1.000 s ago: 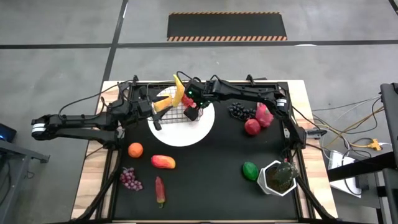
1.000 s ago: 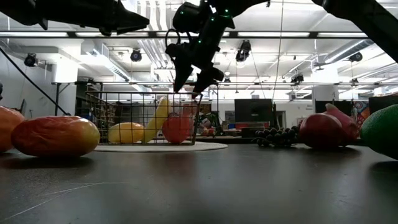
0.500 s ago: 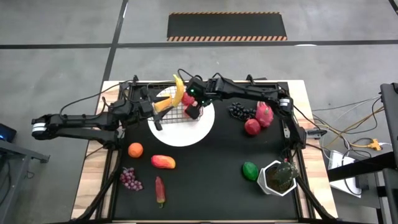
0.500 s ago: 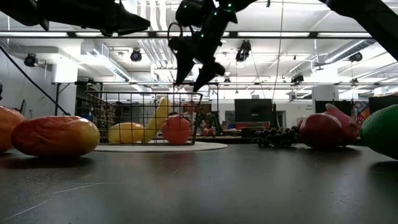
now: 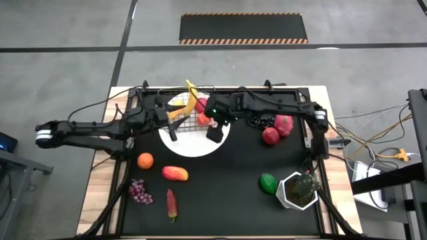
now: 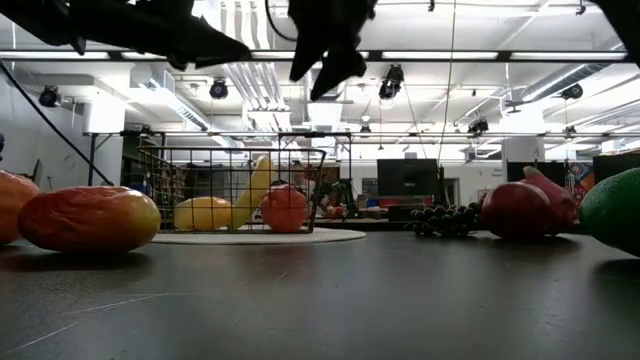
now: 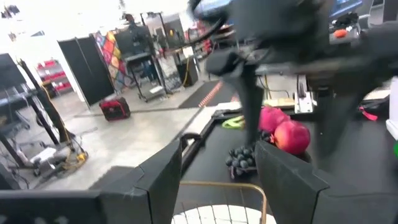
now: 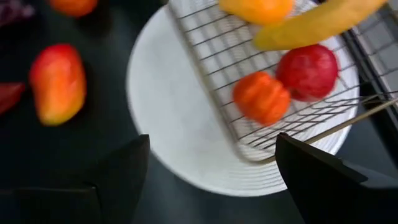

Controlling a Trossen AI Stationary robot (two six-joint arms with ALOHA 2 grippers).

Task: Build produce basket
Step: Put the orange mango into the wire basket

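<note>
The wire basket (image 5: 192, 120) stands on a round white plate (image 5: 200, 143). In it lie a banana (image 8: 317, 22), a yellow-orange fruit (image 8: 255, 7), a red apple (image 8: 309, 71) and a red-orange fruit (image 8: 261, 98). My right gripper (image 5: 213, 131) hangs open above the plate's near-right part, beside the basket (image 8: 292, 93), touching nothing. My left gripper (image 5: 171, 127) is open at the basket's left end, with the basket's rim wire (image 7: 249, 186) showing between its fingers; whether it touches the wire, I cannot tell. In the low view my right gripper (image 6: 325, 60) is high above the basket (image 6: 230, 190).
On the black mat lie an orange (image 5: 145, 160), a mango (image 5: 175, 173), purple grapes (image 5: 139, 192) and a chilli (image 5: 171, 205) on the near left. Dark grapes (image 5: 257, 120), a dragon fruit (image 5: 283, 124) and an apple (image 5: 270, 135) lie right of the plate. A lime (image 5: 268, 181) sits beside the potted plant (image 5: 298, 190).
My right gripper has risen from just over the basket's right end and moved a little toward the table's near edge, staying open. The fruits in the basket lie still.
</note>
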